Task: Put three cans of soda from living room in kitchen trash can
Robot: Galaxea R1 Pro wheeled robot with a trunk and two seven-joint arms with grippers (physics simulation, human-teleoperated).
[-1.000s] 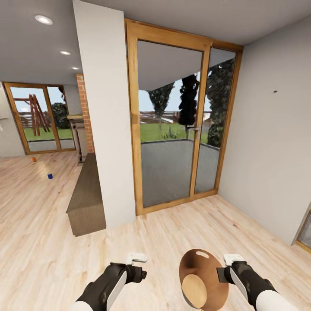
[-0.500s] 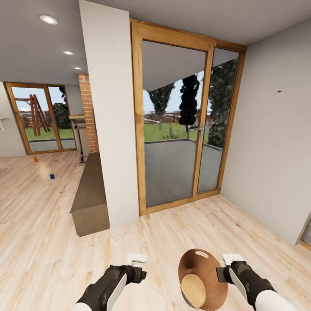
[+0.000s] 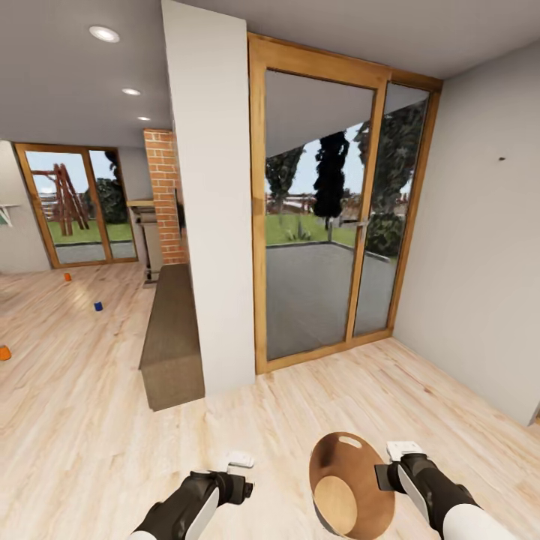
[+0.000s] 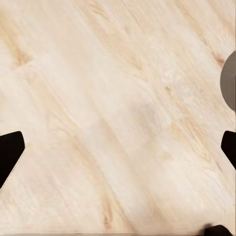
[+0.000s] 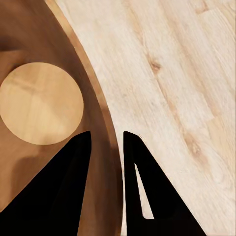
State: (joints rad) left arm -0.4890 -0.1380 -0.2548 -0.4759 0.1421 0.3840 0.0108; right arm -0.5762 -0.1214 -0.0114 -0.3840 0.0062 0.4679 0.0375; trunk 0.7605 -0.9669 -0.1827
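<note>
The right gripper (image 5: 103, 142) clamps the rim of the empty tash can (image 3: 352, 487), the left gripper (image 4: 118, 147) hangs wide open, and all three cans (image 3: 97, 306) remain on the far floor.

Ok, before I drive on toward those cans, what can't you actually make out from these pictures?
- Trash can: lower edge cut off by the head view's bottom; outer wall mostly unseen.
- Third can: cut by the head view's left edge.
- Far orange can and blue can: too small to judge upright or tipped.
- Left claw: fingers cut by the wrist view's edges.
- Living room: partly cut off by the head view's left edge.
</note>
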